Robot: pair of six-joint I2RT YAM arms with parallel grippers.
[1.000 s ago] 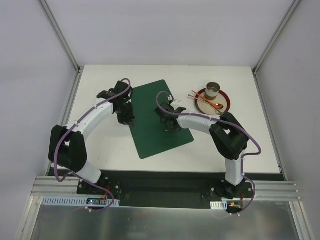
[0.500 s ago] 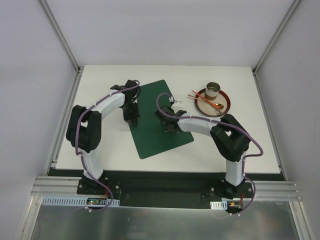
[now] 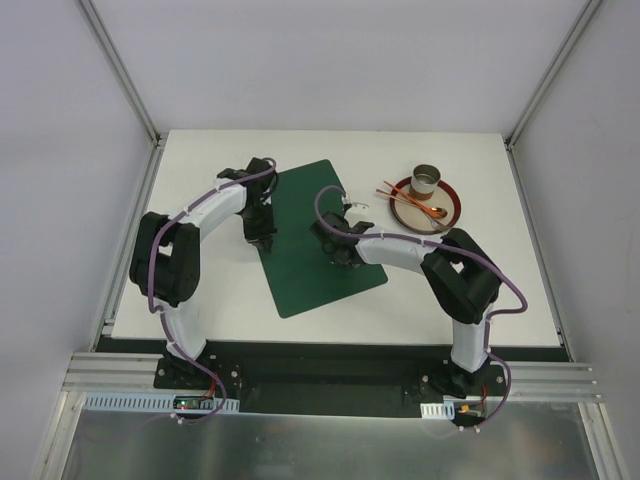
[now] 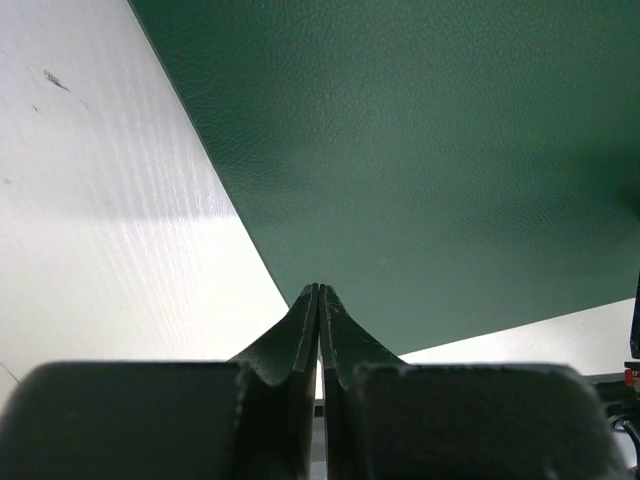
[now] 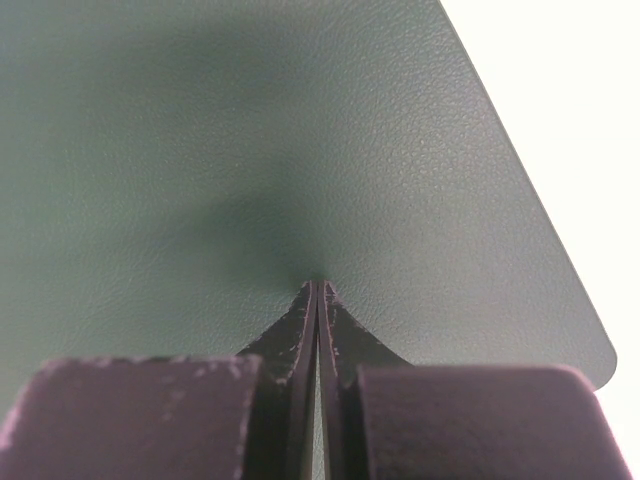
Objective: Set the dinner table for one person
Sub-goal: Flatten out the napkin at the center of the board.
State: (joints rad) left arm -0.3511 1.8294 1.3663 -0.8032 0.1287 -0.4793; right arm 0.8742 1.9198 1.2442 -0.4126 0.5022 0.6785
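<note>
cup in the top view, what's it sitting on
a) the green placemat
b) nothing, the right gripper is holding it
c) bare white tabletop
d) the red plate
d, the cup stands upright on the red plate at the far right of the dinner table, apart from the green placemat.

No legible text, labels, brands, numbers or signs in any view
</note>
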